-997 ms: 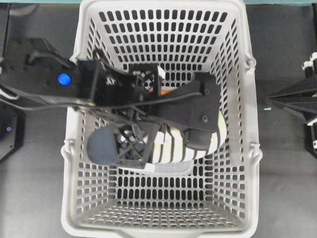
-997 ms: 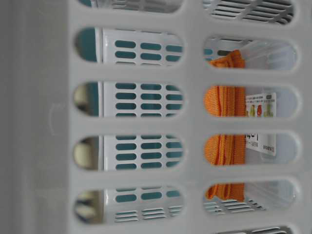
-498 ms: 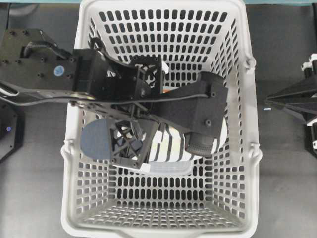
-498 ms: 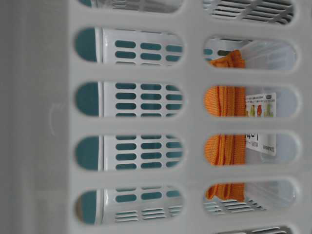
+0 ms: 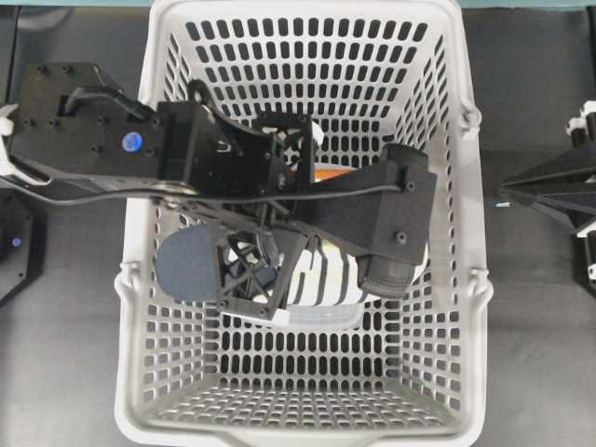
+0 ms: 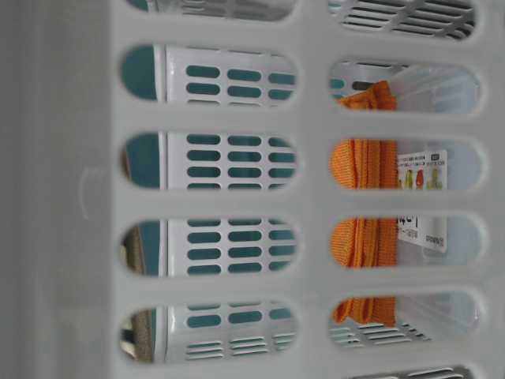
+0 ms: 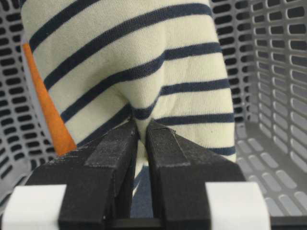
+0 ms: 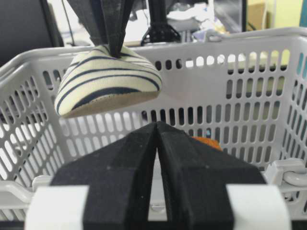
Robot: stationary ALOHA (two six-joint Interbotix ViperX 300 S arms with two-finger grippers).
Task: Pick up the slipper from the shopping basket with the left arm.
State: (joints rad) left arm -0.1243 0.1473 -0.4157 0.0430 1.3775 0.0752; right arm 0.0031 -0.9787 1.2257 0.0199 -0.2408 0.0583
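Note:
The cream-yellow slipper with navy stripes (image 7: 144, 62) hangs inside the light-grey shopping basket (image 5: 307, 11). My left gripper (image 7: 143, 128) is shut on a fold of its striped fabric. From above, the left gripper (image 5: 272, 216) covers much of the slipper (image 5: 321, 279); the navy heel (image 5: 186, 270) pokes out on the left. In the right wrist view the slipper (image 8: 108, 81) hangs off the floor near rim height under the left fingers (image 8: 114, 28). My right gripper (image 8: 157, 125) is shut and empty outside the basket, at the right (image 5: 512, 191).
An orange folded cloth (image 6: 363, 166) in a clear labelled pack lies on the basket floor, partly under the slipper (image 7: 48, 105). The pack's white edge (image 5: 317, 317) shows below the slipper. Slotted basket walls (image 7: 268, 72) close in on all sides.
The left arm has hardly moved, with the slipper still in its grip. The right arm has not moved.

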